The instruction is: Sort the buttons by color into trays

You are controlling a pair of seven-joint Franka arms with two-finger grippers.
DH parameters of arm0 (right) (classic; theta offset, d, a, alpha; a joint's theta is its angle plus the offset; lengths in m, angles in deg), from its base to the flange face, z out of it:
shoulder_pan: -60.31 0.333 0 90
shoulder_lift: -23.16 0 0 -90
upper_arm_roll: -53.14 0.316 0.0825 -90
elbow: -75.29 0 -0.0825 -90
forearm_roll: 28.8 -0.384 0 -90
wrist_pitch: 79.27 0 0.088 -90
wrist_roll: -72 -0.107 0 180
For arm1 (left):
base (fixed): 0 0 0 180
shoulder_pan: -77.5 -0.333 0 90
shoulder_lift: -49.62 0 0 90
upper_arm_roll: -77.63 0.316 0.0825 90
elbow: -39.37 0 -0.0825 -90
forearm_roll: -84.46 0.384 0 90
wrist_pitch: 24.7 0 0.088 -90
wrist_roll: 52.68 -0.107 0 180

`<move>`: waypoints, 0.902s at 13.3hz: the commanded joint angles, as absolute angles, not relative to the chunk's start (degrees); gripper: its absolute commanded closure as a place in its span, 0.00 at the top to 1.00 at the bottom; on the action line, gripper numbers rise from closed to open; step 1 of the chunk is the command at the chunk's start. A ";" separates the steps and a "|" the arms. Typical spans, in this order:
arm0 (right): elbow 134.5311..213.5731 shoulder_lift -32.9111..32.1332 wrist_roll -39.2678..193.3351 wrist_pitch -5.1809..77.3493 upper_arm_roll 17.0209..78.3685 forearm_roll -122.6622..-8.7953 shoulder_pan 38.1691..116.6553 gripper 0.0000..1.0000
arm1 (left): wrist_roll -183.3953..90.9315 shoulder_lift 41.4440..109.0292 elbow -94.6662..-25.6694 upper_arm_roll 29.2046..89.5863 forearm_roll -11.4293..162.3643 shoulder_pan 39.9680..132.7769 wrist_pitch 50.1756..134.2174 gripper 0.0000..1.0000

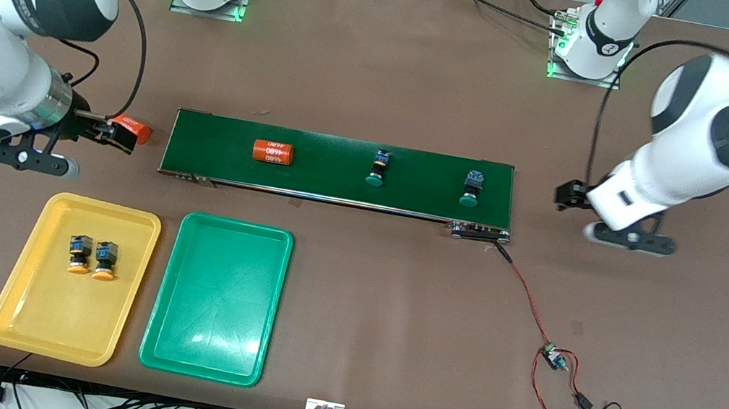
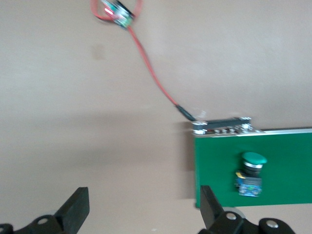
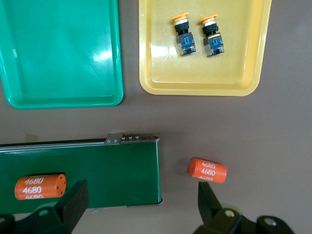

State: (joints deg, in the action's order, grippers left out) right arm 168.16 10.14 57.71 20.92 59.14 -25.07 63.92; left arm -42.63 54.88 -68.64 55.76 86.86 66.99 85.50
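While both orange buttons (image 1: 80, 254) (image 1: 105, 261) lie side by side in the yellow tray (image 1: 28, 319), caps toward the front camera, the green tray (image 1: 207, 355) just beside it toward the left arm's end holds nothing. Both trays sit nearer the front camera than the belt (image 1: 323, 187).

Two green buttons are on the belt: one (image 1: 378, 167) about mid-belt, the other (image 1: 472, 188) near the belt's end toward the left arm. Both lie on their sides, caps toward the front camera. An orange 4680 cylinder (image 1: 272, 152) lies on the belt toward the right arm's end; a second cylinder (image 1: 130, 125) lies on the table just off that end of the belt.

Left gripper (image 2: 145, 207): over bare table just off the belt's end, jaws spread wide, holding nothing; the end green button shows in its wrist view just beside one finger (image 2: 78, 207). In the front view it is blurred (image 1: 630, 238).

Right gripper (image 3: 141, 204): over the table at the belt's other end, jaws released, empty; the loose cylinder lies under it near one finger (image 3: 207, 200). In the front view it is partly hidden by the fingers.

A red wire (image 1: 531, 308) runs from the belt's motor end to a small board (image 1: 553, 355) on the table.
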 commanded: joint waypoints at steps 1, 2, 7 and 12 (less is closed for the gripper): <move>169.69 11.39 54.96 20.66 59.12 -25.98 64.36 1.00 | -49.49 52.34 -64.72 64.33 87.98 72.82 78.86 1.00; 169.69 11.47 54.78 20.66 59.21 -26.07 64.44 1.00 | -51.08 52.34 -63.04 66.97 88.06 74.49 78.05 1.00; 169.69 11.39 54.78 20.75 59.38 -26.07 64.80 1.00 | -48.03 53.04 -52.76 76.49 87.01 81.36 69.83 1.00; 169.60 11.39 54.78 20.75 59.38 -26.07 64.80 1.00 | -42.75 51.91 -51.78 73.43 82.35 78.29 66.00 1.00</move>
State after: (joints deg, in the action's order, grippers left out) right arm 168.96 10.51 55.76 20.89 59.20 -25.14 64.81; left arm -43.48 51.69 -53.73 75.13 83.51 79.29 67.59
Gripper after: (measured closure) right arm 0.000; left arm 0.000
